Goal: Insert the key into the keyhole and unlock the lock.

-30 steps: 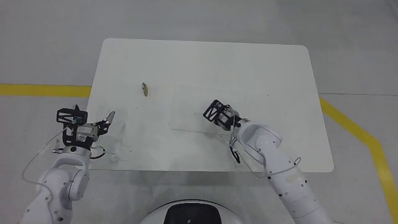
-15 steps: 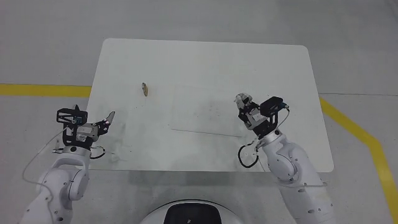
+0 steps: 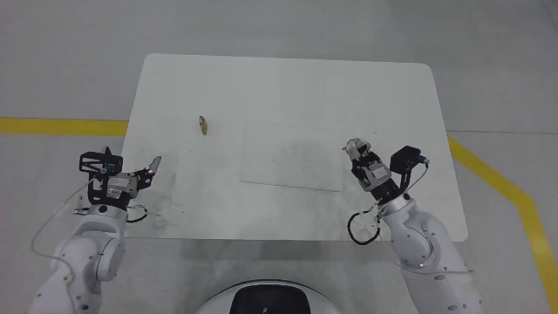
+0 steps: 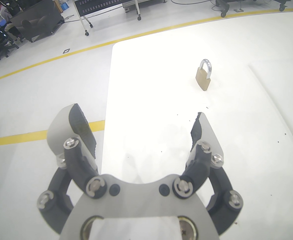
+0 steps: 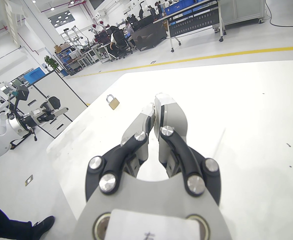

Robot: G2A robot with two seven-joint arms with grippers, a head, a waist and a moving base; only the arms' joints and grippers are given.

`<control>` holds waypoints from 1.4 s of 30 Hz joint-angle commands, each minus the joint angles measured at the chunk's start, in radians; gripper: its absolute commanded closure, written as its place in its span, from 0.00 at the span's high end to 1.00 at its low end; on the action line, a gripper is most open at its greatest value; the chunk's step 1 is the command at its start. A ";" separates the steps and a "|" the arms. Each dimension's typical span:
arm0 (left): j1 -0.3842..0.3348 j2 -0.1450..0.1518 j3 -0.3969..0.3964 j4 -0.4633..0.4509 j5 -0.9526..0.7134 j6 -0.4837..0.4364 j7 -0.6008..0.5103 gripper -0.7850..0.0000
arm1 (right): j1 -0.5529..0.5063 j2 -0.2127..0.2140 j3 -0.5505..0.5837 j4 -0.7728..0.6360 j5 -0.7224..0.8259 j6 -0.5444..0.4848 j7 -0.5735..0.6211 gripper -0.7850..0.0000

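Standing upright at about 10 o'clock from the centre of the white table [image 3: 288,83], the brass padlock [image 4: 203,78] has its shackle seated in the body. No key shows in its keyhole, so I judge the lock not yet opened.

The right gripper [image 5: 153,108] sits at about 3 o'clock from the table centre with its fingers pressed together. Whether the key is pinched between them I cannot tell, as nothing clear pokes out past the tips. The left gripper [image 4: 137,116] hangs at 9 o'clock over the table's left edge, spread wide and holding nothing.

If the key is in that clenched pair, the pickup is done. Bracing the padlock, inserting the key and turning it all remain.

Room to move looks generous. The padlock is well apart from every edge, and bare tabletop lies between it and both arms. From the right gripper it lies toward 9 to 10 o'clock, across a thin white sheet [image 3: 288,157] lying flat mid-table. The left gripper is the nearer one.
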 commanded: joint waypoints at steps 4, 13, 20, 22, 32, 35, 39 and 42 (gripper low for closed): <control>0.000 0.000 0.000 0.000 0.000 0.000 0.000 1.00 | 0.000 0.000 0.000 0.000 0.000 0.000 0.000 0.00; 0.000 0.000 0.000 0.000 0.000 0.000 0.000 1.00 | 0.000 0.000 0.000 0.000 0.000 0.000 0.000 0.00; -0.026 -0.003 0.011 -0.023 -0.289 -0.206 -0.110 1.00 | 0.000 0.000 0.000 0.000 0.000 0.000 0.000 0.00; -0.035 -0.001 0.003 -0.024 -0.418 -0.302 -0.190 1.00 | 0.000 0.000 0.000 0.000 0.000 0.000 0.000 0.00; -0.077 0.029 0.017 0.013 -0.861 -0.726 -0.632 1.00 | 0.000 0.000 0.000 0.000 0.000 0.000 0.000 0.00; -0.077 0.029 0.017 0.013 -0.861 -0.726 -0.632 1.00 | 0.000 0.000 0.000 0.000 0.000 0.000 0.000 0.00; -0.075 0.029 0.021 0.015 -0.862 -0.720 -0.629 1.00 | 0.000 0.000 0.000 0.000 0.000 0.000 0.000 0.00; -0.081 0.029 0.072 0.046 -1.037 -0.730 -0.669 1.00 | 0.000 0.000 0.000 0.000 0.000 0.000 0.000 0.00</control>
